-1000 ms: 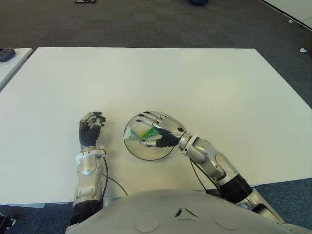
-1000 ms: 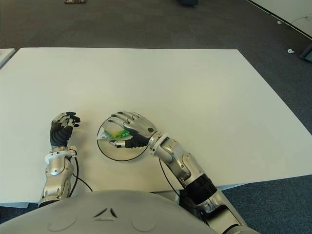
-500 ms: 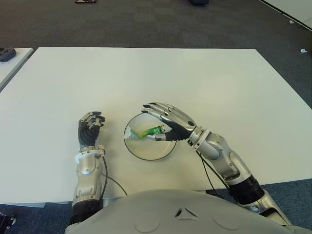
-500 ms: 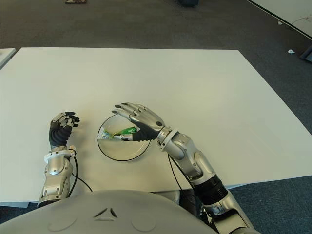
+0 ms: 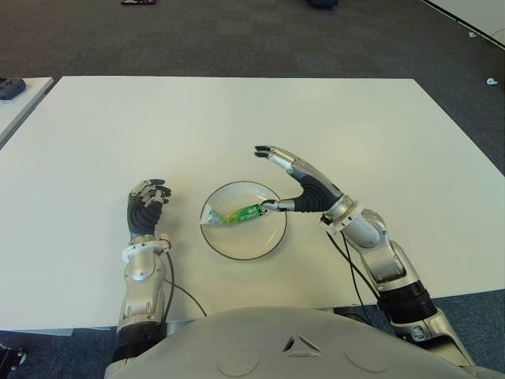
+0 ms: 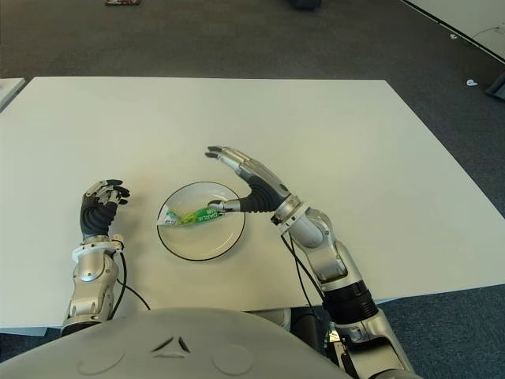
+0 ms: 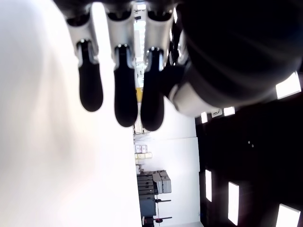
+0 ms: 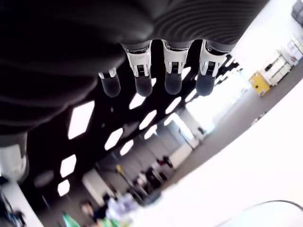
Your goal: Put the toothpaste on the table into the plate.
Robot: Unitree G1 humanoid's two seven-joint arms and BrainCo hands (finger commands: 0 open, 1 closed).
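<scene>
A green and white toothpaste tube (image 5: 233, 214) lies inside the round clear plate (image 5: 245, 243) near the table's front middle. My right hand (image 5: 297, 180) hovers at the plate's right rim with its fingers spread wide and nothing in them. Its thumb tip sits close to the tube's right end, and I cannot tell whether they touch. In the right wrist view the straight fingers (image 8: 173, 75) hold nothing. My left hand (image 5: 145, 208) shows left of the plate, fingers curled and holding nothing; the left wrist view shows those curled fingers (image 7: 124, 90).
The white table (image 5: 331, 118) spreads wide behind and to both sides of the plate. Dark carpet (image 5: 237, 39) lies beyond its far edge. A second table corner with a dark object (image 5: 9, 87) shows at the far left.
My right hand has drawn back to the right and upward, off the plate. The toothpaste tube still lies in the plate. The left hand has not moved.
</scene>
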